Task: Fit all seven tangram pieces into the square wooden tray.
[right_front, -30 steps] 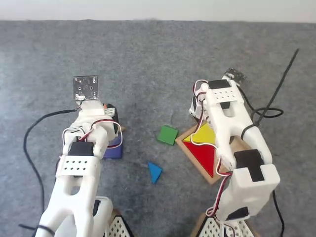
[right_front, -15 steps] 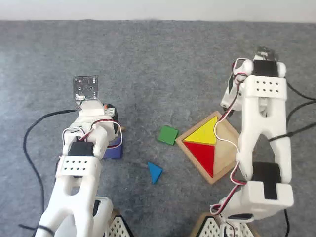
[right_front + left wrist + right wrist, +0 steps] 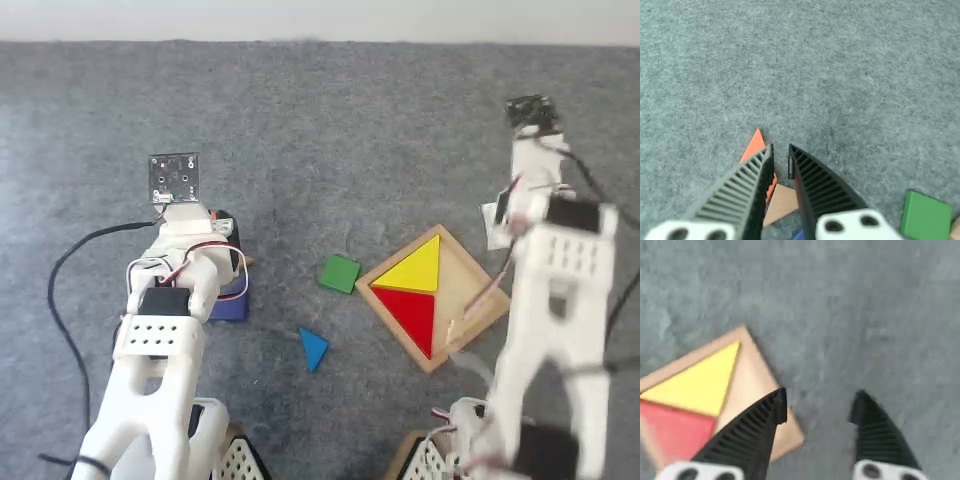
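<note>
Tray [image 3: 466, 286] toward table's right edge held yellow triangle [image 3: 415, 272], red triangle [image 3: 412, 312]. Left gripper [image 3: 780, 147] barely open, empty; right gripper [image 3: 821, 392] wide open, empty.

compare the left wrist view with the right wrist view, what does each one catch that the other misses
Left wrist view: the left claw, narrowly open, by an orange triangle and a tan piece, plus the green square. Right wrist view: the right claw, wide open, near a corner of the wooden tray, which holds the yellow triangle and red triangle. Both: grey carpet.
</note>
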